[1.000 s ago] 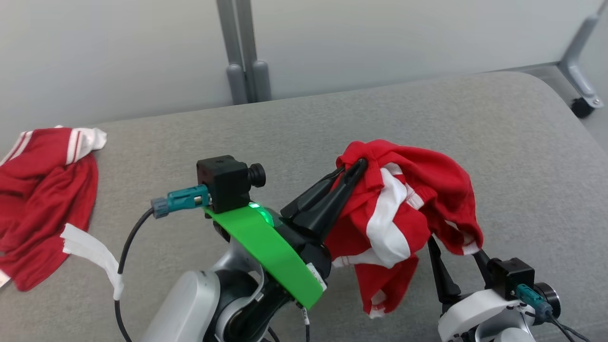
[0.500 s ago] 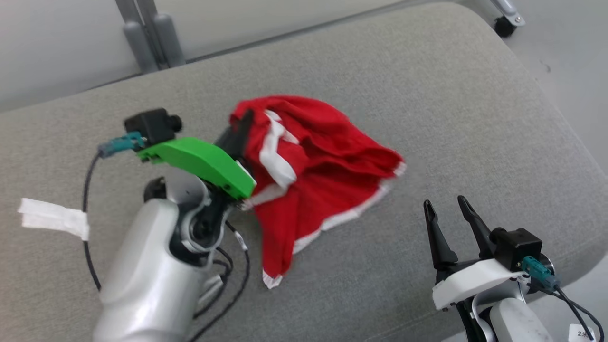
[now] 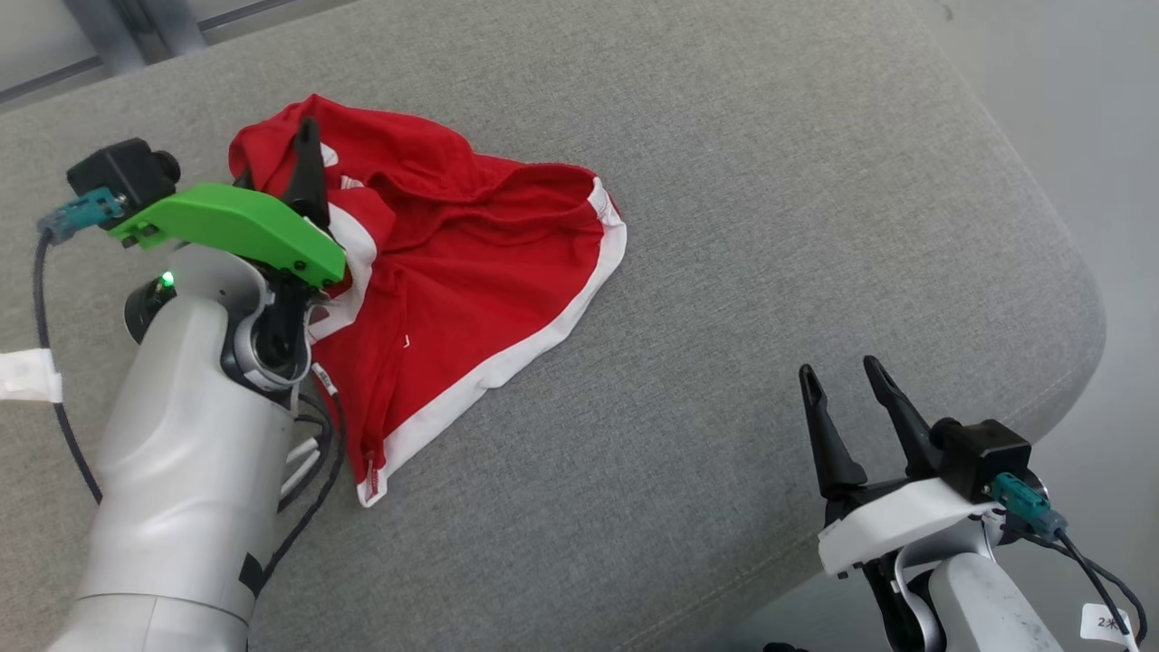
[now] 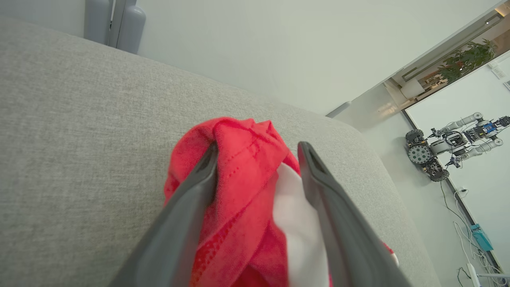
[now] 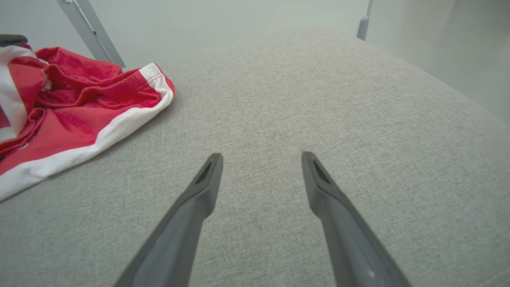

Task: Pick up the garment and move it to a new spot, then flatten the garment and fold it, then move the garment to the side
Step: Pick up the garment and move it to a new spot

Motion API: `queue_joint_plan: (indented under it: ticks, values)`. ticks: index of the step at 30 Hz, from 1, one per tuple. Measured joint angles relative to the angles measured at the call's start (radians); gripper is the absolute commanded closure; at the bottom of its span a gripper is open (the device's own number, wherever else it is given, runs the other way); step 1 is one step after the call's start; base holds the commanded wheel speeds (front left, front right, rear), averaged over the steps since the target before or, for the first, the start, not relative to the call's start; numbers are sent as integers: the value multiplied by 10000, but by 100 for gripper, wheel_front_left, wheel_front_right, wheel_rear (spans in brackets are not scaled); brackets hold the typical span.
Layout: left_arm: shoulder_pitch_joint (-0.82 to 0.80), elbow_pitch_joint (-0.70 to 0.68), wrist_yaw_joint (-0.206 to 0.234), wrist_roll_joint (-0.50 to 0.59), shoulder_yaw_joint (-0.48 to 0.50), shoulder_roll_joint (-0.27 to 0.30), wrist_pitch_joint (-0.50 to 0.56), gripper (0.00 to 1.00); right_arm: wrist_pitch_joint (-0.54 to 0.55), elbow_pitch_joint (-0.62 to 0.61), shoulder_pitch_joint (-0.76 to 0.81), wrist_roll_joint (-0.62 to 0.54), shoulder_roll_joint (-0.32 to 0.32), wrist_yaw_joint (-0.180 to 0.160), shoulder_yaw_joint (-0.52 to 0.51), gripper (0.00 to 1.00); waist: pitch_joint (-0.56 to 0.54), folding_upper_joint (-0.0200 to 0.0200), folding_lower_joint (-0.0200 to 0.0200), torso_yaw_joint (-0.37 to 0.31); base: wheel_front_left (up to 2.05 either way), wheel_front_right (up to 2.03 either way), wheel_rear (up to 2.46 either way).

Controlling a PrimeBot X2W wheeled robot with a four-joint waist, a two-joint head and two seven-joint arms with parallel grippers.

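The garment (image 3: 453, 272) is a pair of red shorts with white trim. It lies crumpled and partly spread on the grey cushioned surface (image 3: 770, 181), left of the middle of the head view. My left gripper (image 3: 292, 156) stands at its upper left corner. Seen from the left wrist, the left gripper (image 4: 259, 146) is open, its fingers spread around a raised bunch of the garment (image 4: 239, 163). My right gripper (image 3: 840, 369) is open near the surface's front right edge, well apart from the garment (image 5: 79, 103). Nothing lies between the fingers of the right gripper (image 5: 261, 155).
The surface's rounded edge (image 3: 1077, 299) drops to the floor on the right. A white strip (image 3: 27, 376) lies at the far left. Grey frame legs (image 3: 136, 23) stand behind the surface. Another robot (image 4: 450, 143) stands far off in the room.
The head camera has swung right and down. The garment has come down from a hanging bundle onto the surface and spread out. My left gripper has opened; the right one is clear of the cloth.
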Motion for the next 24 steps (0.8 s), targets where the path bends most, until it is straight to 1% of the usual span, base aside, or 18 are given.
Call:
queue_joint_plan:
  ticks: [2, 3, 5, 6, 8, 10, 13, 15, 16, 20, 24]
  values:
    - [5, 245, -190, 355, -222, 19, -502, 0, 0, 21, 47, -102, -2, -2, -98, 0, -60, 0, 0, -12, 0, 0, 0]
    - [18, 291, -215, 579, -359, 96, -834, 0, 0, 27, 63, -153, -4, 0, -144, 0, -95, 0, 0, -6, 0, 0, 0]
    - [262, 336, -203, 1011, -422, 226, -1862, 0, 0, 10, 139, -364, 6, 0, -278, 0, -224, 0, 0, 23, 0, 0, 0]
    - [508, 284, -199, 1185, -487, 238, -2176, 0, 0, -21, 221, -537, 13, 0, -364, 0, -310, 0, 0, 44, 0, 0, 0]
    - [1127, 19, -190, 1547, -554, 184, -2456, 0, 0, -100, 392, -823, 12, -2, -568, 0, -501, 0, 0, 100, 0, 0, 0]
    - [1851, -447, -155, 1881, -550, 58, -2531, 0, 2, -201, 553, -1214, 10, 0, -767, 0, -724, 0, 0, 180, 0, 0, 0]
    - [3361, -1985, 102, 2500, 153, -151, -2568, 0, 0, -500, 872, -1755, 17, 0, -1156, 0, -1163, 0, -1, 403, 0, 0, 0]
    - [4277, -2767, 138, 2932, 437, -270, -2577, 0, 2, -623, 1030, -1912, -25, 0, -1354, 0, -1406, 0, 0, 576, 0, 0, 0]
    - [5024, -3310, 186, 3241, 625, -385, -2577, 0, 0, -709, 1178, -1981, -77, 0, -1480, 0, -1591, 0, 0, 745, 0, 0, 0]
    - [6895, -4767, 259, 4447, 1034, -614, -2577, 0, 0, -853, 1615, -2092, -353, 0, -1825, 0, -2097, 0, -1, 1405, 0, 0, 0]
    - [8318, -5693, 347, 5043, 1680, -788, -2594, 0, 0, -895, 1799, -2169, -489, 0, -2048, 0, -2512, 0, -1, 2052, 0, 0, 0]
